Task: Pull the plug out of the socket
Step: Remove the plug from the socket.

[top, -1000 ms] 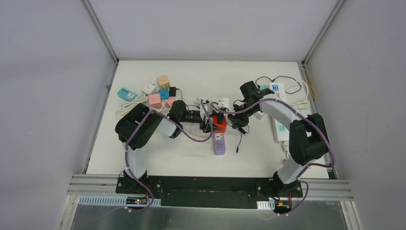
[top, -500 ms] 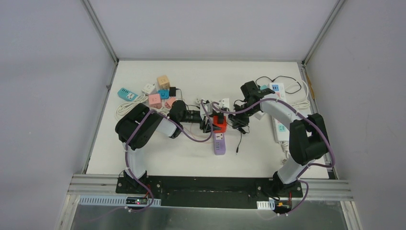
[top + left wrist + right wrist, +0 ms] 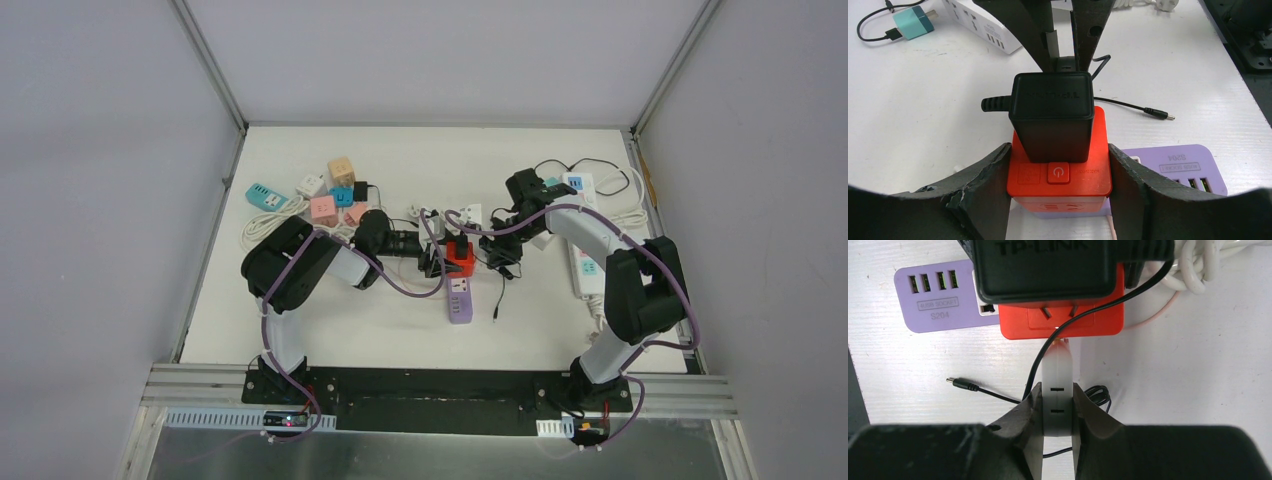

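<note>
The black plug (image 3: 1053,115) is sitting upright on top of the red socket (image 3: 1060,177), near the middle of the table (image 3: 330,320). The left claw (image 3: 1059,147) is clamping the socket, one finger pressing each side. The right claw (image 3: 1057,387) is pinching a thin white tab (image 3: 1057,365) with its fingers drawn narrow. The tab is pointing at the socket's side, just under the plug.

The socket is resting on the far end of a purple strip (image 3: 935,300). The plug's cord (image 3: 1118,103) is trailing past the tab and the right claw, and its loose jack (image 3: 960,384) is lying beside the strip. The right claw is crowding the plug on one side and the left claw is crowding the socket on the other. A group of coloured cubes (image 3: 330,200) and a white coil (image 3: 262,228) are lying at the far left. White strips (image 3: 583,265) are lying along the right edge, and a teal charger (image 3: 913,25) is sitting near them.

Bare table is lying open on the near side of the strip, toward the arm bases, and at the far edge. Nothing is standing over the plug in the top view.

Against the frame a second back, hardly anything is differing. Socket, plug and strip are lying in the same spot, and both arms are holding nearly the same pose and the same grips.
</note>
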Action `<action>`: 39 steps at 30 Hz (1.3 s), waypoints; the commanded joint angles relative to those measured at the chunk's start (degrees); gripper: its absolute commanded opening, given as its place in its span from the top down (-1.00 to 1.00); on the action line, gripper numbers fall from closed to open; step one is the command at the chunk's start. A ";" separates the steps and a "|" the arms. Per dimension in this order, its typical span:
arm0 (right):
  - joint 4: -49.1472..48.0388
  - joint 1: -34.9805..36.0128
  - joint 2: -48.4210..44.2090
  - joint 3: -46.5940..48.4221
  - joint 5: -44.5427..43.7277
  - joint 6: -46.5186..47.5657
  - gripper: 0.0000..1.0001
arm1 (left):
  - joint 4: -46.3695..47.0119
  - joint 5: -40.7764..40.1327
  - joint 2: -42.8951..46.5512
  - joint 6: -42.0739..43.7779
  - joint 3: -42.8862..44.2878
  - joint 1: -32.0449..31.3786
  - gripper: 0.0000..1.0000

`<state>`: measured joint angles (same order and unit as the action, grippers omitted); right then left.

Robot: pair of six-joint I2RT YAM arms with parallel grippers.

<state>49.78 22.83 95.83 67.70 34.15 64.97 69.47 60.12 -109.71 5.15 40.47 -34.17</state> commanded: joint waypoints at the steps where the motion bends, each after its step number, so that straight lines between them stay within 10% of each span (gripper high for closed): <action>1: 2.49 -2.70 -2.22 1.38 -5.40 1.56 1.00 | 1.73 3.43 0.27 0.32 -0.13 0.52 1.00; 39: 2.38 -5.78 -4.17 0.27 -2.82 2.34 1.00 | 1.63 2.78 1.24 1.97 -1.27 0.60 1.00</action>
<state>51.53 16.82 94.50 67.59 30.74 67.37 69.87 60.60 -109.71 5.48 39.92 -34.02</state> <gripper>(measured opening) 0.233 0.603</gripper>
